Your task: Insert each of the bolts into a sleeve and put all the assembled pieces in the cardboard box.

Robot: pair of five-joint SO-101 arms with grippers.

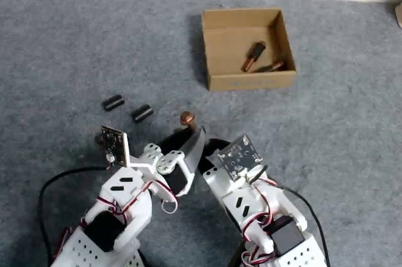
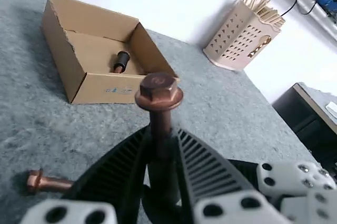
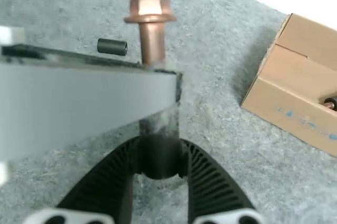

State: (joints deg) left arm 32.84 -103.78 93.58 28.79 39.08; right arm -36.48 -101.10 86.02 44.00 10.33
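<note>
Both arms meet at mid-bench (image 1: 63, 41), the left hand (image 2: 160, 145) clamped on an upright bolt (image 2: 158, 95), head up, and the right hand (image 3: 158, 146) clamped on a black sleeve (image 3: 158, 165) at its lower end, well apart from the cardboard box (image 1: 251, 81).

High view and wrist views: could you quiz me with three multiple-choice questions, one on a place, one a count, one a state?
1. How many black sleeves lie loose on the table? A one; B two; C four.
2. Where are the assembled pieces? A on the table; B in the cardboard box; C on an arm.
3. The held bolt is: A upright, head up; B lying flat; C snapped.
Answers: B, two lie side by side; B, both rest on the box floor; A, its head points up.
</note>
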